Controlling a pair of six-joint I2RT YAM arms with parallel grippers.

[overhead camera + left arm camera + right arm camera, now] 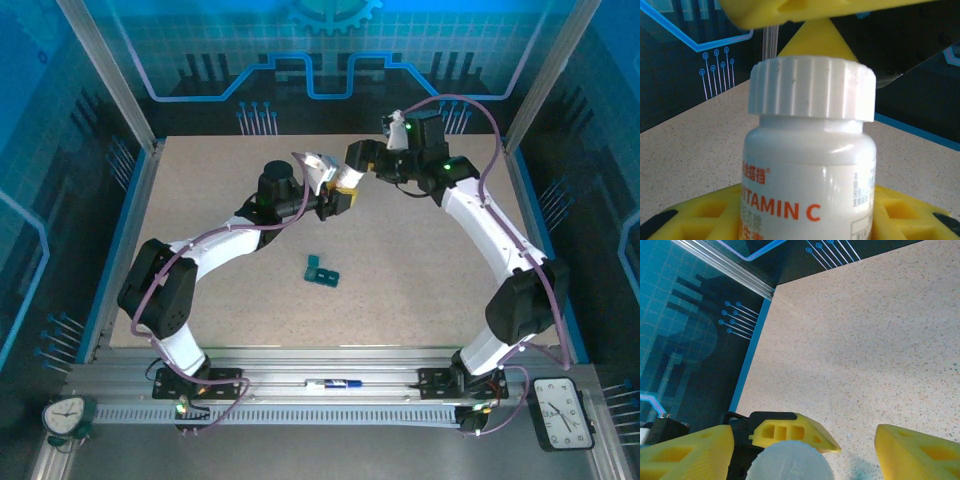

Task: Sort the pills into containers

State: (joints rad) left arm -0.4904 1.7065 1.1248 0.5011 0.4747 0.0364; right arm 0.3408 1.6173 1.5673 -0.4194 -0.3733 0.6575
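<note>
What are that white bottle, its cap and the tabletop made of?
The bottle looks like glossy white plastic, given its bright highlights. The cap seems matte plastic with moulded ribs. The tabletop is speckled beige, stone-look; laminate or composite, unclear.

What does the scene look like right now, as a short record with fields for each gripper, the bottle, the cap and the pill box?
left gripper: shut on the vitamin C bottle, apparently holding it off the table
right gripper: open, one finger on either side of the cap, not touching it
bottle: white, orange print
cap: white, ribbed, on the bottle
pill box: dark teal, on the table nearer the arm bases, apart from both grippers
</note>
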